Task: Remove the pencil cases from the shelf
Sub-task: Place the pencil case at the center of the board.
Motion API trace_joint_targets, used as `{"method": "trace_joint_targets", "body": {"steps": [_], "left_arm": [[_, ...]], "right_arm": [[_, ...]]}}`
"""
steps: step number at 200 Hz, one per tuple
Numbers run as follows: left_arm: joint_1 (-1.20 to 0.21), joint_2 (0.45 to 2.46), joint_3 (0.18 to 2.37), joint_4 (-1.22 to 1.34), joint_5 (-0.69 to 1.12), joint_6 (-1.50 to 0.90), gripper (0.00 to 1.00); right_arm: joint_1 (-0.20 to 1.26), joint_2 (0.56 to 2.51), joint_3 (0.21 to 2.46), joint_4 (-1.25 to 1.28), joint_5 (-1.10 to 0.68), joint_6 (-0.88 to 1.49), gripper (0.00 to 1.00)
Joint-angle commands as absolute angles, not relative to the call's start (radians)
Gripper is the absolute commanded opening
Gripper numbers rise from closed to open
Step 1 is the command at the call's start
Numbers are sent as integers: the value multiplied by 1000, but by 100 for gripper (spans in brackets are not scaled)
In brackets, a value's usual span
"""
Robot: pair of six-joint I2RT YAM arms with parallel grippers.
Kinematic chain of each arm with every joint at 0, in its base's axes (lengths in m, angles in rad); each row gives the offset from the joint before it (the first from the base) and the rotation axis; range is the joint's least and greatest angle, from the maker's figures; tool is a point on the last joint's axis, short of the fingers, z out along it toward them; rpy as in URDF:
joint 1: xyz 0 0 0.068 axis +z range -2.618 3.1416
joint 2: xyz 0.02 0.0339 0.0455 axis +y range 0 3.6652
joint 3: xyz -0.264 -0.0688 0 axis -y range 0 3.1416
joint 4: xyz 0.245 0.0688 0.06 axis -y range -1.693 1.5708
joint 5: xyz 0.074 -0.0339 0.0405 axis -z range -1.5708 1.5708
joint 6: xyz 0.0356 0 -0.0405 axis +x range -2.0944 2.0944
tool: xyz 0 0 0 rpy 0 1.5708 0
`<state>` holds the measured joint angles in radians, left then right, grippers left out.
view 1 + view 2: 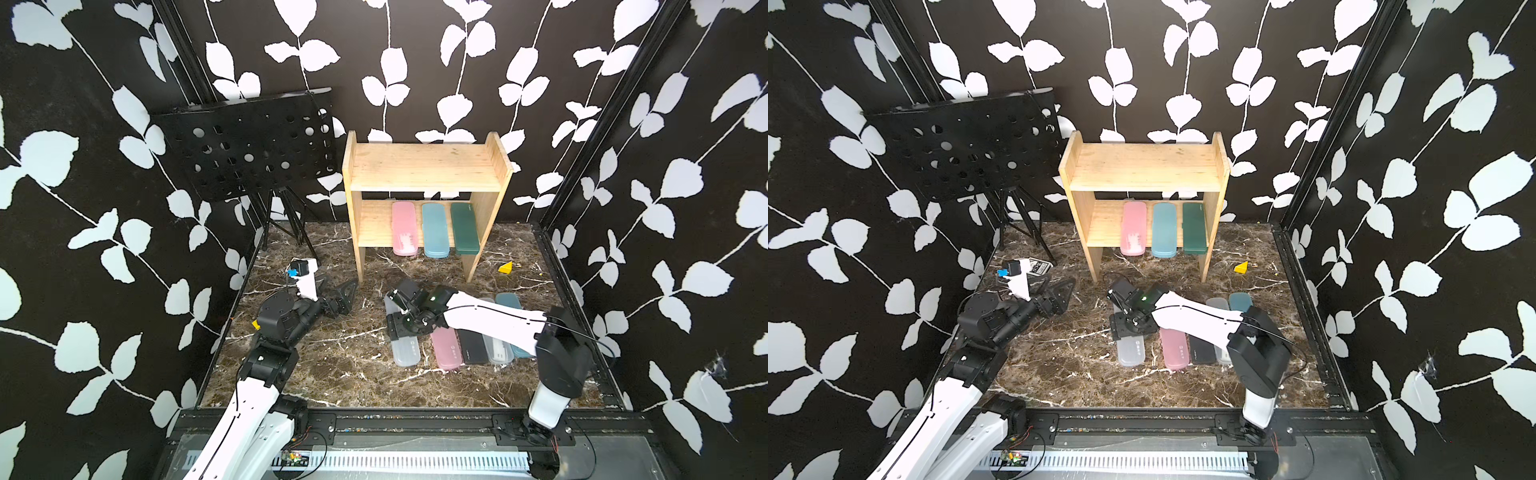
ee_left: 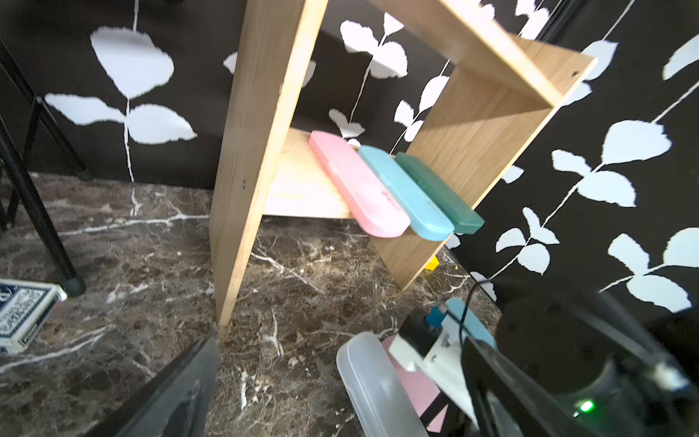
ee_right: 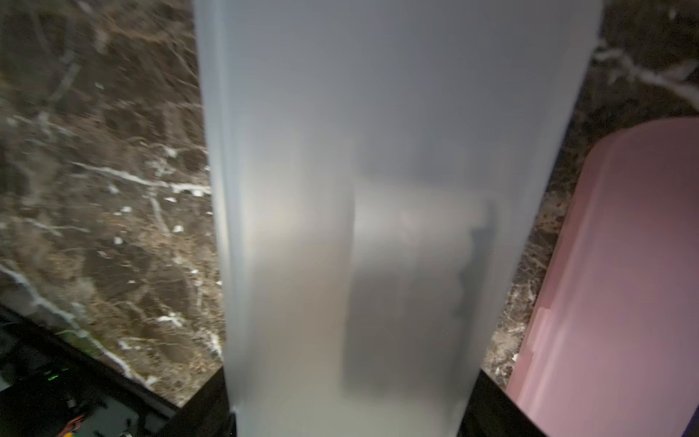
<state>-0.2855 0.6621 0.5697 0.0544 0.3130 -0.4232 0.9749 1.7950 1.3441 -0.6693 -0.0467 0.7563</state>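
Left hand [image 1: 334, 293] gapes empty; right hand [image 1: 400, 326] holds frosted case [image 1: 406, 353]; its label unreadable.

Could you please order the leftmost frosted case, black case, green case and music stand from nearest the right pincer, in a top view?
1. Leftmost frosted case: in the right pincer.
2. Black case: floor row.
3. Green case: lower shelf.
4. Music stand: back left.

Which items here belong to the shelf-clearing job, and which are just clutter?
Job: shelf; on its lower tier pink case, teal case, green case; in the right hand clear case; on the table second pink case, black case, frosted case, second teal case.
Clutter: music stand, card box, yellow wedge.
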Motion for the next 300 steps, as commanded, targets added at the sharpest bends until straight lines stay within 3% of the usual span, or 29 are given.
{"method": "trace_joint_targets", "body": {"steps": [1,203,300], "left_arm": [[-289,673,586,78,330,-433,99],[-290,693,589,69,348,-422,99],[-290,688,589,64,349,-421,99]], "right_arm": [[976,1815,1340,-693,-10,776,62],[931,1908,1272,-788,127,778,70],[929,1832,1295,-783,176,749,91]]}}
